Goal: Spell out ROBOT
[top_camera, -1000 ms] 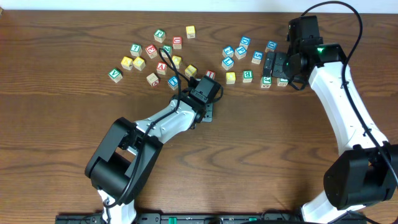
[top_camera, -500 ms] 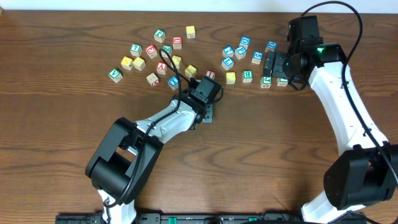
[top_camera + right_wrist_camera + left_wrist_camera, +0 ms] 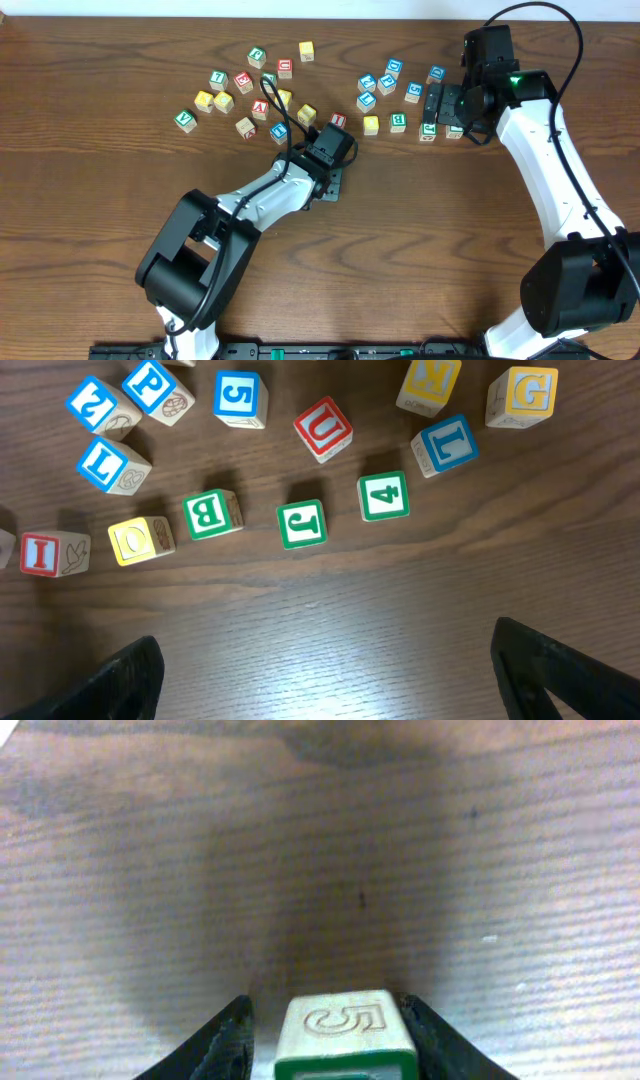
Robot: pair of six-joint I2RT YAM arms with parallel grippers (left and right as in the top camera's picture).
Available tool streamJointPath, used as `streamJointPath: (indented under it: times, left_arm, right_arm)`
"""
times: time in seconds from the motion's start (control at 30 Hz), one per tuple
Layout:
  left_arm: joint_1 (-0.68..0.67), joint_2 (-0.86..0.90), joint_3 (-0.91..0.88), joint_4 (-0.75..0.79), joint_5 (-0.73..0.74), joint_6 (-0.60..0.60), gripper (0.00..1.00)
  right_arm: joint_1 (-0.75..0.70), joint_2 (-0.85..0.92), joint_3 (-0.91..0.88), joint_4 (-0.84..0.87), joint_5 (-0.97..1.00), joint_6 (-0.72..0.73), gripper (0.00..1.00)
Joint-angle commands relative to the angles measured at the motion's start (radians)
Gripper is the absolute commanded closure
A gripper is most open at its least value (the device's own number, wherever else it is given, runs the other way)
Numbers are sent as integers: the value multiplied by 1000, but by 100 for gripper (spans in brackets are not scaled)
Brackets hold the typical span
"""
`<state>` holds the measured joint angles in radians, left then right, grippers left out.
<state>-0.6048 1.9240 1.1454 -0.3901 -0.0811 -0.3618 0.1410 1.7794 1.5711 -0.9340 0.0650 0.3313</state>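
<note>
A green-edged wooden cube (image 3: 345,1032) rests on the table between the fingers of my left gripper (image 3: 326,1012). The jaws are open, with a narrow gap on the cube's left side. Its side face has a pressed-in figure and its lettered top is hidden. From overhead, that gripper (image 3: 329,182) covers the cube at the table's middle. My right gripper (image 3: 330,670) is wide open over bare wood, holding nothing, just short of a row with a green B cube (image 3: 212,514) and a yellow O cube (image 3: 140,539). Overhead, the B cube (image 3: 398,121) and the yellow cube (image 3: 371,124) lie left of the right gripper (image 3: 441,104).
More cubes are in that row: a red I (image 3: 48,552), a green J (image 3: 302,524) and a green 4 (image 3: 384,496). Behind them lie a red U (image 3: 323,428), a blue 5 (image 3: 238,398) and a yellow G (image 3: 522,395). A second scatter of cubes (image 3: 245,90) lies at the back left.
My left jaws have spread a little and no longer press the green-edged cube. Both arms are otherwise where they were.
</note>
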Motion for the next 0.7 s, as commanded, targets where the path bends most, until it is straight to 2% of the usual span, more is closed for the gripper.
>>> streamJointPath:
  times: [0.0,0.27,0.67]
  left_arm:
    - [3,-19,11,-14,2,18,54]
    - [3,-19,12,26,2,21,54]
    - [3,-19,12,26,2,93,54]
  right_arm:
    - [5,1,18,-1,11,5,1]
    - [5,1,18,-1,11,5,1]
    - [5,1,18,-1,11,5,1]
